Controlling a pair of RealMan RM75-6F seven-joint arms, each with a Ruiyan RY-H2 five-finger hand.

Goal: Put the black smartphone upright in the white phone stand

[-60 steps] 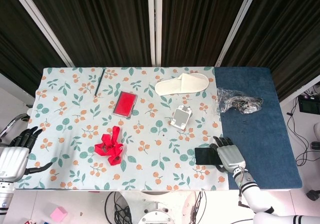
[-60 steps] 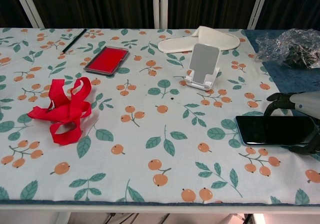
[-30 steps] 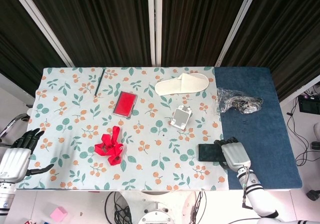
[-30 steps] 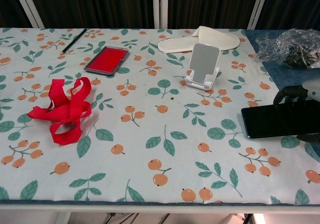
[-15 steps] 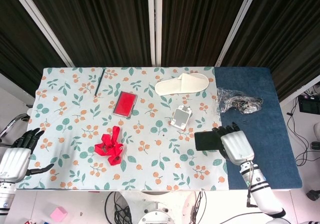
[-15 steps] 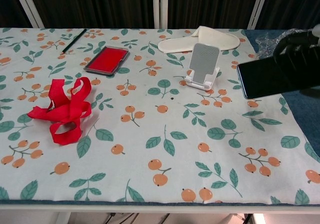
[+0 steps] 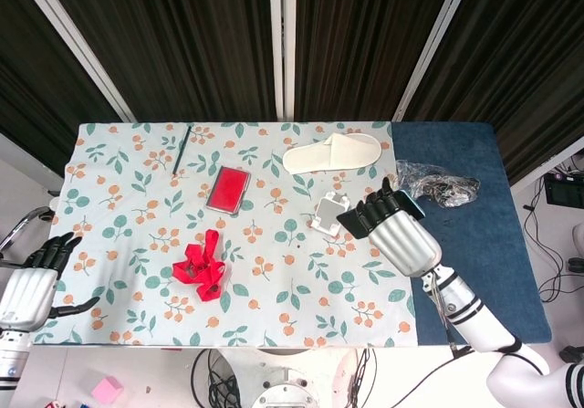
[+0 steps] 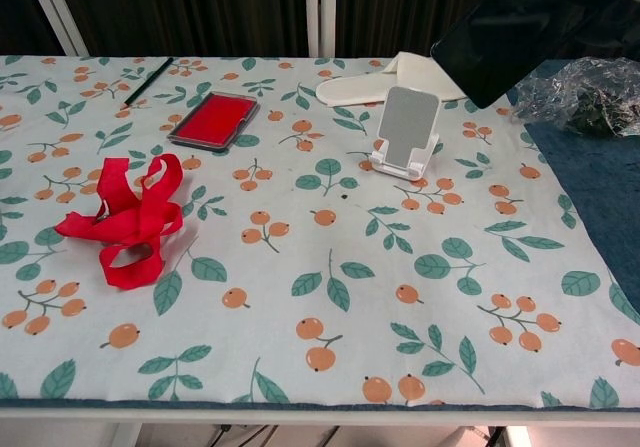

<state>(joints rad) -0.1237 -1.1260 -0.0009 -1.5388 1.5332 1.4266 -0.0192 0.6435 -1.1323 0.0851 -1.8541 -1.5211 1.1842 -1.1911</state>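
Note:
My right hand (image 7: pixel 397 235) holds the black smartphone (image 8: pixel 500 42) in the air, tilted, a little to the right of and above the white phone stand (image 8: pixel 403 132). In the head view the smartphone (image 7: pixel 351 214) shows on both sides of the fingers, close to the white phone stand (image 7: pixel 329 213). The stand is upright on the floral cloth with nothing in it. My left hand (image 7: pixel 27 285) hangs off the table's left edge, fingers apart and holding nothing.
A white slipper (image 7: pixel 330 153) lies just behind the stand. A red case (image 7: pixel 227 189), a red ribbon (image 7: pixel 201 266) and a black pen (image 7: pixel 182 148) lie further left. Crumpled clear plastic (image 7: pixel 433 185) sits on the blue cloth (image 7: pixel 474 244) at the right.
My right hand lifted the smartphone off the table near the front right and carried it up and back toward the stand. The left hand stayed put.

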